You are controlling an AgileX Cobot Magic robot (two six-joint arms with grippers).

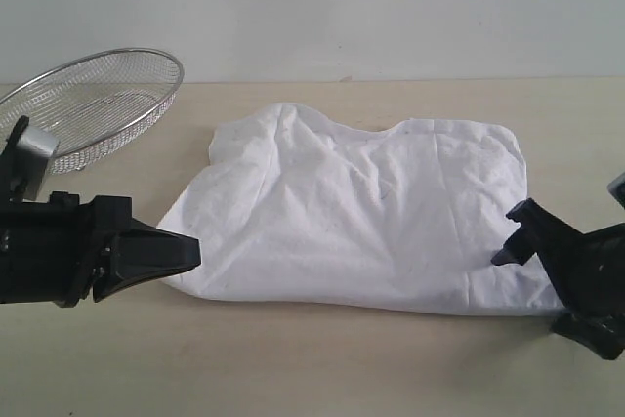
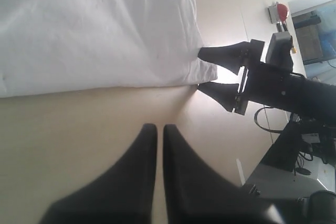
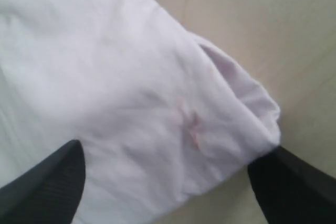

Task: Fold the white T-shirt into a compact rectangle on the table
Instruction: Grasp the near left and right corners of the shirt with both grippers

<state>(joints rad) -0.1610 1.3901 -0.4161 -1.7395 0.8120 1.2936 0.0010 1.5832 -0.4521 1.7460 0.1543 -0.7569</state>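
While the exterior view takes in the whole layout, it leaves the grippers' exact relation to the cloth unclear, and the wrist views fill that in. From outside, the rumpled white cotton T-shirt point(image 1: 361, 217) lies spread flat in the middle of the broad pale beige table point(image 1: 293, 368), with a round wire-mesh metal basket point(image 1: 93, 104) standing well apart from it at the far left; neither wrist view shows that basket. The black left gripper point(image 1: 190, 251) hovers at the shirt's near left edge, its tip seeming to meet the cloth. Its own wrist view shows the two fingers pressed together with nothing between them, and a strip of bare tabletop separating their tips from the shirt's straight edge. That same view also looks across to the black right gripper point(image 2: 200, 69), whose jaws stand wide apart with the shirt's near right corner lying between them. The right wrist view confirms this up close: the folded corner fills the gap between the spread fingers, unclamped, and faint pink marks show on the fabric there, a detail neither other view gives. Whether either finger touches the cloth cannot be told.
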